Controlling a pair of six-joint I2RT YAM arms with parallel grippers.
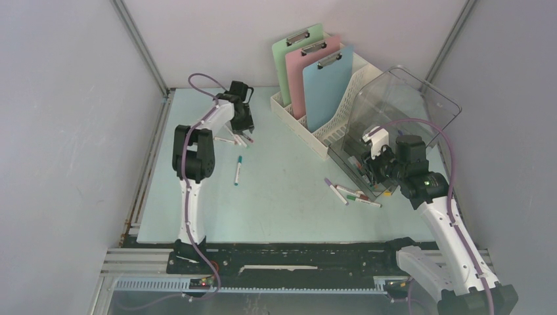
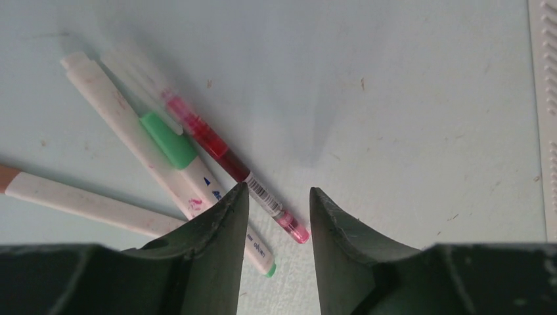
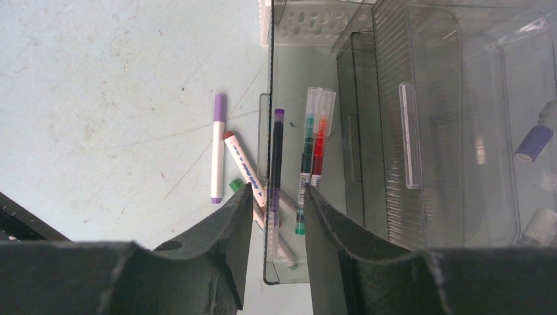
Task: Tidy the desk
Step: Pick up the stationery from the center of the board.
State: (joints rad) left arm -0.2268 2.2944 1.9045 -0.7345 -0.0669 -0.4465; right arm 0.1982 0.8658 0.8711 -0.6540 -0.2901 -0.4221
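Note:
The pale mint-blue desk (image 1: pixel 282 203) carries loose pens. My left gripper (image 1: pixel 244 134) hangs low at the far left, over a small cluster of them. In the left wrist view it (image 2: pixel 279 197) is open, and the pink end of a red pen (image 2: pixel 210 141) lies between its fingers untouched. A green-banded white marker (image 2: pixel 164 147) runs under the left finger. My right gripper (image 1: pixel 379 172) is at the near corner of a clear bin (image 1: pixel 407 105). Its jaws (image 3: pixel 279 193) stand open on either side of the bin's wall and a purple pen (image 3: pixel 278 151) inside.
A white file rack (image 1: pixel 328 128) at the back holds green (image 1: pixel 292 59), pink (image 1: pixel 312 72) and blue (image 1: pixel 328 88) clipboards. A teal pen (image 1: pixel 238 170) lies mid-left. Several markers (image 1: pixel 351 195) lie just outside the bin, including a purple-capped one (image 3: pixel 217 147). Green (image 3: pixel 307 151) and red (image 3: pixel 318 147) pens lie inside.

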